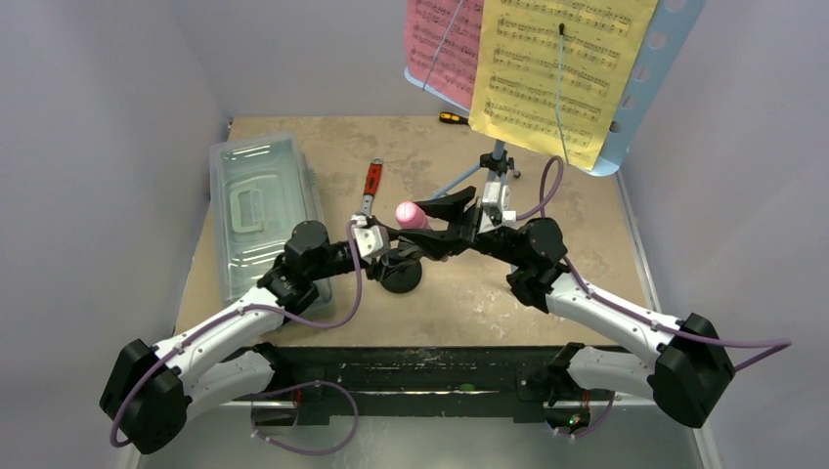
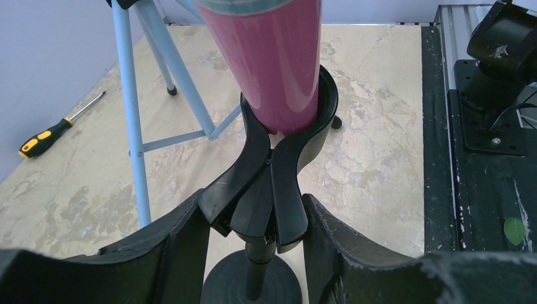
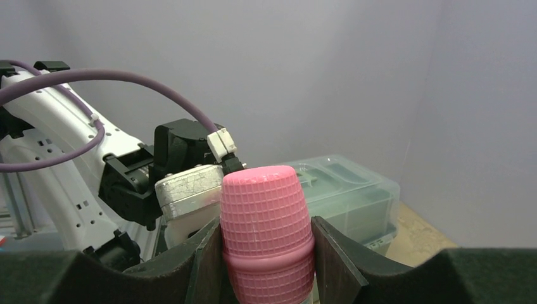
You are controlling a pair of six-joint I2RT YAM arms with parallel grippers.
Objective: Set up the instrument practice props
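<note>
The light blue music stand (image 1: 647, 73) stands at the back right on its tripod (image 1: 497, 164), with a pink page (image 1: 440, 44) and a yellow page (image 1: 547, 68) on it. The black mic stand (image 1: 402, 277) stands at the table's middle. Its clip (image 2: 278, 171) grips the handle of the pink toy microphone (image 2: 272, 63). My left gripper (image 2: 256, 212) is shut on the clip's lower levers, above the round base (image 2: 250, 285). My right gripper (image 3: 266, 237) is shut on the microphone's pink mesh head (image 3: 266, 215). In the top view both grippers meet at the microphone (image 1: 411, 215).
A clear lidded box (image 1: 259, 210) lies at the left, also in the right wrist view (image 3: 348, 196). A red-handled wrench (image 1: 371, 181) lies behind the mic stand. A yellow and black screwdriver (image 1: 452, 118) lies at the back, also in the left wrist view (image 2: 54, 130). The tripod leg (image 2: 130, 95) is close.
</note>
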